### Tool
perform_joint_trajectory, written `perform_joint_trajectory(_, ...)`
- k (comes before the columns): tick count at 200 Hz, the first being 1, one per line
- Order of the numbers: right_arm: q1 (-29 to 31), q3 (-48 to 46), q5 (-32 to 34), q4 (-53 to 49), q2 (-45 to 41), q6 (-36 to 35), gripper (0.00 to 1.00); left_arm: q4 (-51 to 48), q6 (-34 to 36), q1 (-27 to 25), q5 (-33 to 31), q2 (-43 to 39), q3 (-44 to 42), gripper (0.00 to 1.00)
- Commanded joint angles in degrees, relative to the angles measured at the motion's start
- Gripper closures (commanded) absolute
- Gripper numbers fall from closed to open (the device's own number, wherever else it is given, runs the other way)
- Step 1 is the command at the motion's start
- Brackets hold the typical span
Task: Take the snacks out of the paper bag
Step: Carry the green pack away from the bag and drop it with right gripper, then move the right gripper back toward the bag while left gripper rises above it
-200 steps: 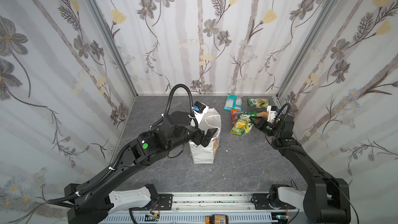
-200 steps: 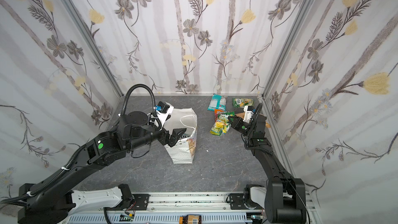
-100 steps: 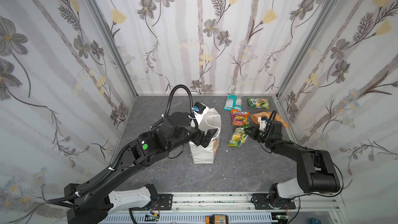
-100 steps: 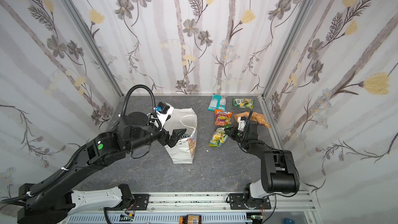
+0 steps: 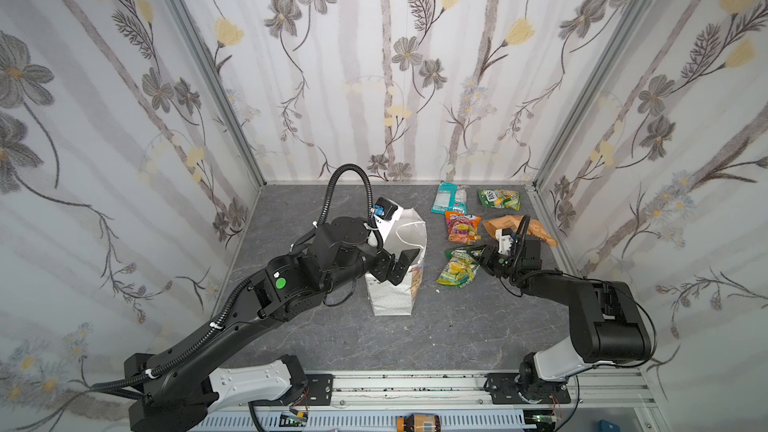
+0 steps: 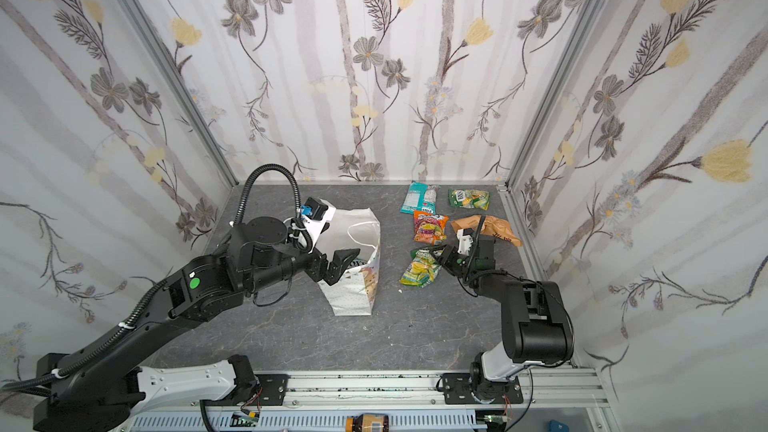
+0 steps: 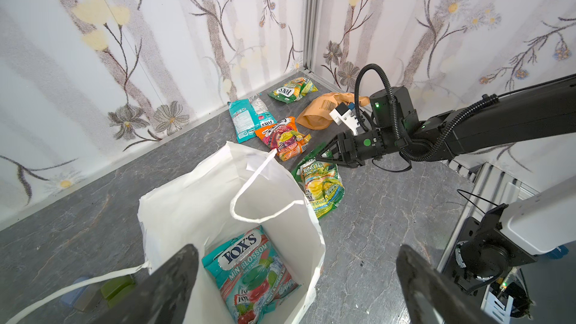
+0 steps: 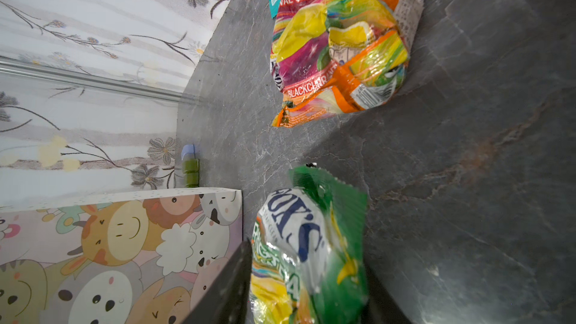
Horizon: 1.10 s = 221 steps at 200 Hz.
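- At the middle of the counter (image 5: 457, 334): paper bag (image 5: 388, 299), upright with its mouth open upward, so its contents can be reached from above.
- Inside the bag, flat on its floor: mint sweet packet (image 7: 252, 269), the only snack seen within. By this count the task is one packet short of done.
- Above the bag mouth: left pincer (image 5: 401, 268), jaws spread as wide as they go and holding nothing. The stance probably keeps it waiting there.
- Just beside the bag, toward the right wall: yellow-green packet (image 5: 457, 272), lying on the counter. The right pincer (image 7: 324, 152) has a jaw on either side of the packet's top seam. Whether it pinches the seam or stands clear cannot be told.
- Beyond that packet, toward the back corner: orange-red packet (image 5: 462, 226), blue-green packet (image 5: 451, 197), green packet (image 5: 498, 198) and tan pouch (image 5: 513, 226). They are spread singly, presumably to keep each one clear of the bag.
- On the bag's side away from the laid-out snacks: small green and blue blocks (image 7: 117, 286), not snacks, with nothing touching them.
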Motion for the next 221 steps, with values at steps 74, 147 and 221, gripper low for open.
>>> perform_joint_trajectory(74,0.05,4.62,8.85,-14.16,-4.39,-9.91,0.09,0.98,-0.43,-0.13,-0.90,-0.20,0.00,0.00)
perform_joint_trajectory(147,0.07,7.56,13.13,-19.92,-14.52,-10.94,0.00,0.67,-0.53,-0.27,-2.26,-0.31,0.24,0.00)
perform_joint_trajectory(221,4.65,14.41,10.34,-22.83,-28.29,-8.95,0.08,1.76,-0.46,-0.26,-6.93,-0.06,-0.21,0.00)
